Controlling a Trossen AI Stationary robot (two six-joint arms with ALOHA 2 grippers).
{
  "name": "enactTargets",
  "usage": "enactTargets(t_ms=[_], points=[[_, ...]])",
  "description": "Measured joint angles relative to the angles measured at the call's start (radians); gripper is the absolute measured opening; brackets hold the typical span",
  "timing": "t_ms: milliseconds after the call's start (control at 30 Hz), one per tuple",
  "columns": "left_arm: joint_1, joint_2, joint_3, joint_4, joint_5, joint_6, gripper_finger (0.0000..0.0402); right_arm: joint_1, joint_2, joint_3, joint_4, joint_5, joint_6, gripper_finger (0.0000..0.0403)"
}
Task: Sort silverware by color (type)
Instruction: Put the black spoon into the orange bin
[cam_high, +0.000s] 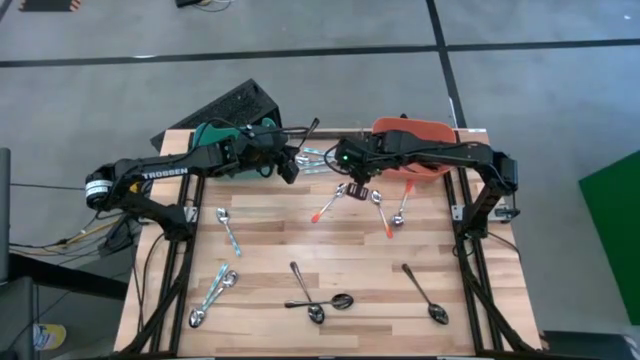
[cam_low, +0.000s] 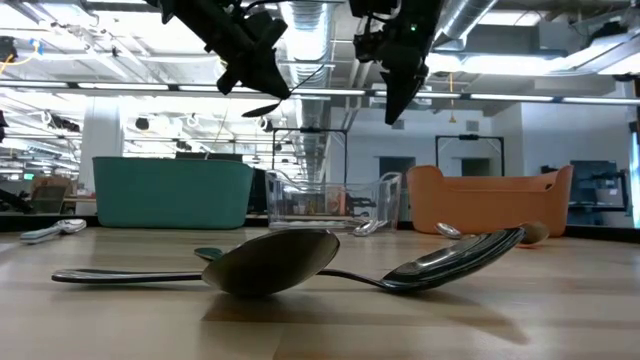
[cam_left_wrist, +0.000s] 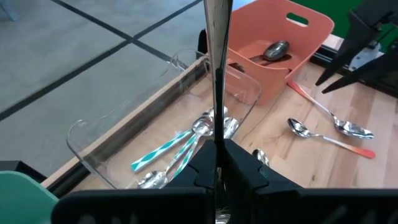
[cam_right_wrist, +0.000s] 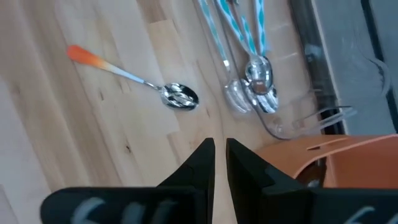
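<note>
My left gripper (cam_high: 287, 163) hovers above the clear bin (cam_left_wrist: 118, 134), shut on a dark spoon (cam_left_wrist: 217, 68). That bin holds several teal-handled spoons (cam_left_wrist: 168, 149). My right gripper (cam_right_wrist: 219, 151) is slightly open and empty, and points down at the table beside an orange-handled spoon (cam_right_wrist: 134, 78). More orange-handled spoons (cam_high: 385, 212) lie flat near it. Teal-handled spoons (cam_high: 229, 230) and dark spoons (cam_high: 318, 300) lie flat toward the near edge. In the low view two dark spoons (cam_low: 290, 262) lie crossed close to the camera. My left gripper pinches the dark spoon's thin shaft (cam_left_wrist: 217, 134) between its two fingers. The spoon runs across the fingers and sticks out on both sides of them. It is lifted clear, above the clear bin.
A teal bin (cam_high: 212, 135) stands at the far left, and an orange bin (cam_high: 418, 140) at the far right has a spoon (cam_left_wrist: 275, 50) in it. A black keyboard-like object (cam_high: 228, 105) lies beyond the far edge. Bare wood lies mid-table (cam_high: 300, 235).
</note>
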Motion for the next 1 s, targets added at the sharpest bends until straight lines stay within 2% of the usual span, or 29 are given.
enactTargets(t_ms=[133,367,500,1000], points=[[0.000,0.000,0.000,0.000,0.000,0.008,0.0000,-0.019,0.000,0.000,-0.001,-0.060,0.003,0.0063],[0.000,0.000,0.000,0.000,0.019,0.014,0.0000,-0.039,0.000,0.000,0.011,-0.081,0.030,0.0063],[0.000,0.000,0.000,0.000,0.033,0.030,0.0000,-0.039,0.000,0.000,0.009,-0.150,0.054,0.0063],[0.000,0.000,0.000,0.000,0.034,0.045,0.0000,-0.031,0.000,0.000,0.003,-0.149,0.232,0.0063]])
